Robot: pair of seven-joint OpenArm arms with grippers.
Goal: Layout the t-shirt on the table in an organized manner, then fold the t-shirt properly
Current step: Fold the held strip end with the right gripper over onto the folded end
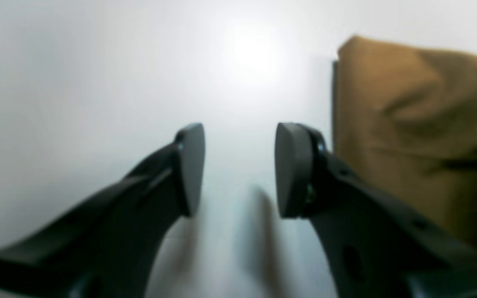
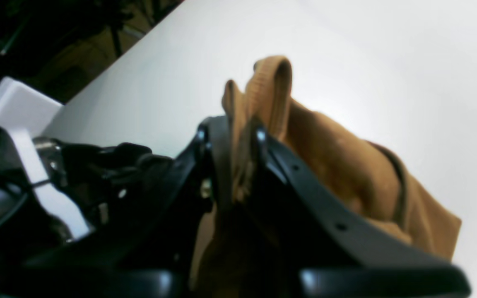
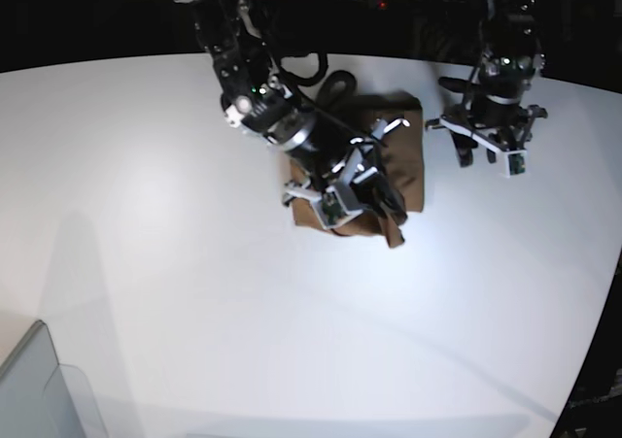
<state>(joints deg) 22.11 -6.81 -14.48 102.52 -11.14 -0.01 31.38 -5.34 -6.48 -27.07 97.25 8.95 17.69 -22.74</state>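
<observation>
The brown t-shirt (image 3: 408, 156) lies bunched in a rough rectangle on the white table (image 3: 194, 292), near its far middle. My right gripper (image 3: 362, 201) sits over the shirt's near edge. In the right wrist view this gripper (image 2: 236, 136) is shut on a raised fold of the t-shirt (image 2: 346, 165), and ribbed cloth loops up between the fingers. My left gripper (image 3: 486, 158) hovers over bare table just right of the shirt. In the left wrist view it (image 1: 240, 169) stands open with nothing between the fingers, the t-shirt (image 1: 408, 124) beside its right finger (image 1: 290, 169).
A clear grey bin (image 3: 39, 389) stands at the near left corner of the table. The table's curved edge runs along the right side (image 3: 607, 292), with dark floor beyond it. The right arm (image 3: 262, 98) reaches in from the far side across the shirt.
</observation>
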